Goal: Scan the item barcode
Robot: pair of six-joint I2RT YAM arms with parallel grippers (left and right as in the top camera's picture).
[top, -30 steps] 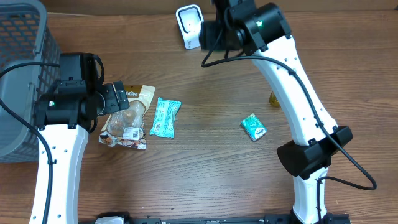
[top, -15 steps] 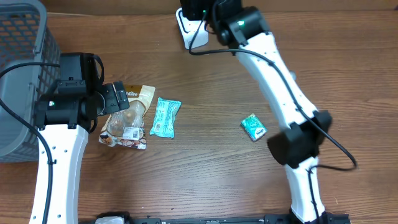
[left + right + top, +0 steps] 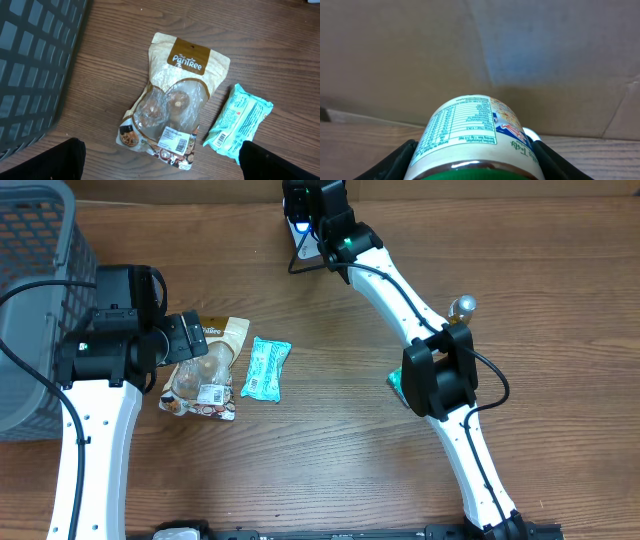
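Holding the jar [image 3: 475, 125] in the right gripper [image 3: 475, 152] — jaws partway in, clamped on the jar's sides, one finger each side. Parked at the far edge of the table [image 3: 340, 460], about centre, right over the scanner [image 3: 295, 224], which shows only as a white sliver in the overhead. Reading the wrist view as long axis running straight out along the fingers, away from the camera, with the green band at the near end and the nutrition panel turned up at the lens. No barcode in sight on that face, so probably round the side or underneath. Cannot tell whether it faces the scanner window. Hinges on exactly that for the next move: no reach needed with the jar at the scanner, likely just a roll about the long axis until the code meets the window. Judging the right arm as the only one in play. Over on the left, mid-table, seeing the left gripper [image 3: 160, 150] fully spread, holding nothing, hovering over the Pantree pouch [image 3: 172, 107], well apart from the scanner. Teal packet [image 3: 239, 124] just right of the pouch, grey basket [image 3: 35, 65] to its left. Worth watching for slip — mid-body pinch on a smooth round jar.
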